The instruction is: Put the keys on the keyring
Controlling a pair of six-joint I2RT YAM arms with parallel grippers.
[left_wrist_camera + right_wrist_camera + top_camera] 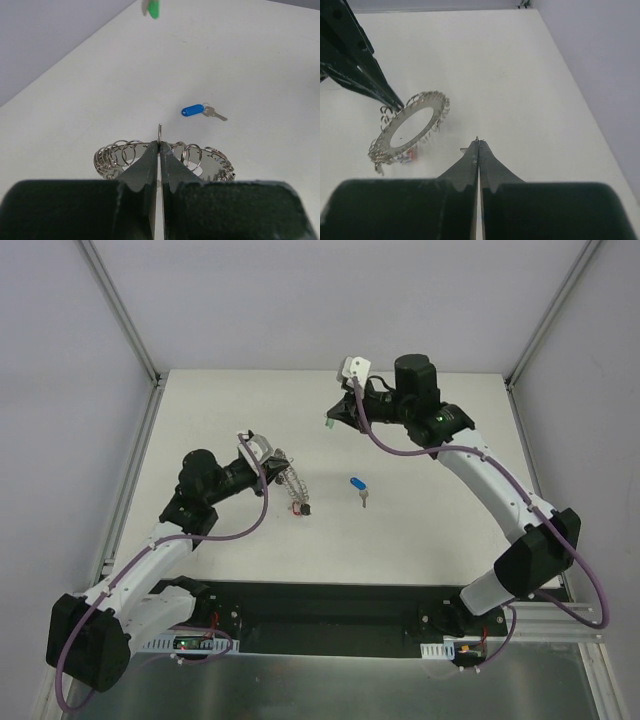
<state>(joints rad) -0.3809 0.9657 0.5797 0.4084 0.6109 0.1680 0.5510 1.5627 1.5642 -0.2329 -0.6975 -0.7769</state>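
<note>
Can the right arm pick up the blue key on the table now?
Probably not yet. Nothing blocks the blue key, but the right gripper is shut, seemingly on the green key, so it's busy.

One key [358,485] lies on the table [430,530] right of the keyring [290,482], other key [329,425] beyond.

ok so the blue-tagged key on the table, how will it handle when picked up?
Blue-tagged key looks small and thin: probably light, apt to slide if pushed. Tag and key look loosely linked, so one likely dangles.
</note>
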